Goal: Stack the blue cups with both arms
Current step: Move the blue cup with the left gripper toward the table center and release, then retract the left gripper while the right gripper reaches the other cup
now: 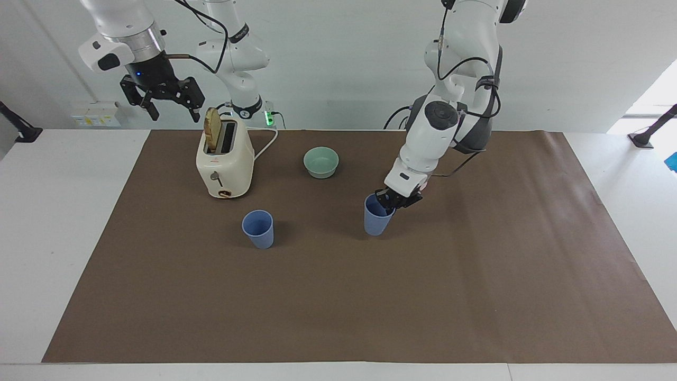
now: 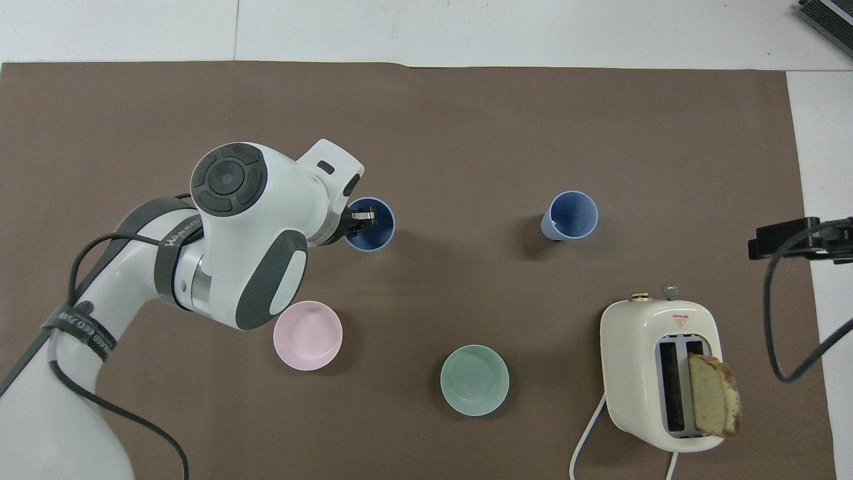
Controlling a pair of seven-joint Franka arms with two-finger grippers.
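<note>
Two arms at table. Left arm (image 1: pixel 439 132) reaches out, left gripper (image 1: pixel 390 203) clamped on rim of one cup (image 1: pixel 376 216), one finger inside, cup just above mat or touching it, cannot tell. Right gripper (image 1: pixel 165 103) waits up over toaster (image 1: pixel 225 159), fingers apart, empty. Other cup (image 1: pixel 258 228) stands alone on mat, well apart from held cup, toward right arm's end. Pink bowl (image 2: pixel 308 335) under left arm, green bowl (image 1: pixel 321 161) near. Progress: pickup, carry done; release left.
</note>
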